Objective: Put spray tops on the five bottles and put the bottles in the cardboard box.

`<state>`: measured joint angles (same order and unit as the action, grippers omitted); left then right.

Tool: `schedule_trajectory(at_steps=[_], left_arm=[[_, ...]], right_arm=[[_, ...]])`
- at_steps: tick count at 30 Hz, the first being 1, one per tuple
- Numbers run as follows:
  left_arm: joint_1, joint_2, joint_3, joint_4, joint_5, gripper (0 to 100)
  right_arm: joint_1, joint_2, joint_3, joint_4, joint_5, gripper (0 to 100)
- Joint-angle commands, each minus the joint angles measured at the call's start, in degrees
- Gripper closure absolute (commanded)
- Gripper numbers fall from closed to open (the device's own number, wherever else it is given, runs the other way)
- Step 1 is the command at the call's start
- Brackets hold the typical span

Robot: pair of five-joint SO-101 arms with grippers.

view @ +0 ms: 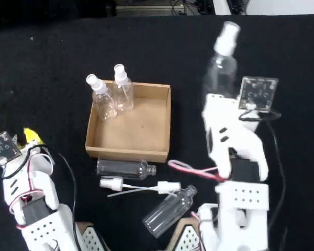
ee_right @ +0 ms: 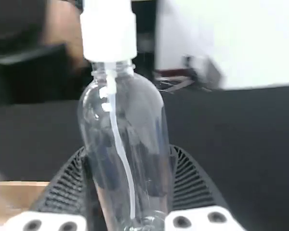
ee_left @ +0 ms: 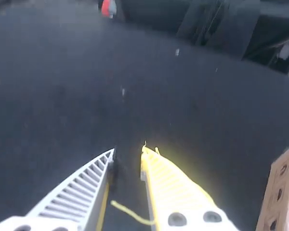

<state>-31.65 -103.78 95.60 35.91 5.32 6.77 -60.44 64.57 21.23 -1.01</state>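
Right wrist view: my right gripper (ee_right: 128,155) clamps the clear plastic bottle (ee_right: 121,120) with its white spray top (ee_right: 109,29) upright. In the high view I see it at upper right, with the brown cardboard box (view: 126,152) left of it at centre. My left gripper (ee_left: 127,153) is slightly parted and empty.

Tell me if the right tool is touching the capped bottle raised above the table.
Touching. The right wrist view shows the right tool pinching the bottle, a finger pressed against each side.
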Motion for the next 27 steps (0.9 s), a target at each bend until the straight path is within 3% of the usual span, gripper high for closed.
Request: schedule_trajectory(at_steps=[1,4,10,21,27], left_arm=[[2.3,-0.7,1.7,-3.6,0.7,92],[3.8,-0.6,1.8,-3.4,0.7,92],[5.7,-0.4,1.8,-3.4,0.4,92],[5.7,-0.6,1.8,-1.9,0.4,92],[5.6,-0.6,1.8,-1.9,0.4,92]], right_arm=[[9.4,5.6,8.8,-21.7,3.9,97.0],[14.8,12.1,12.9,-33.6,5.8,97.0],[20.8,28.0,10.3,-45.7,5.2,97.0],[21.5,55.1,9.5,-76.4,5.2,97.0],[22.1,65.3,7.1,-86.3,5.1,97.0]])
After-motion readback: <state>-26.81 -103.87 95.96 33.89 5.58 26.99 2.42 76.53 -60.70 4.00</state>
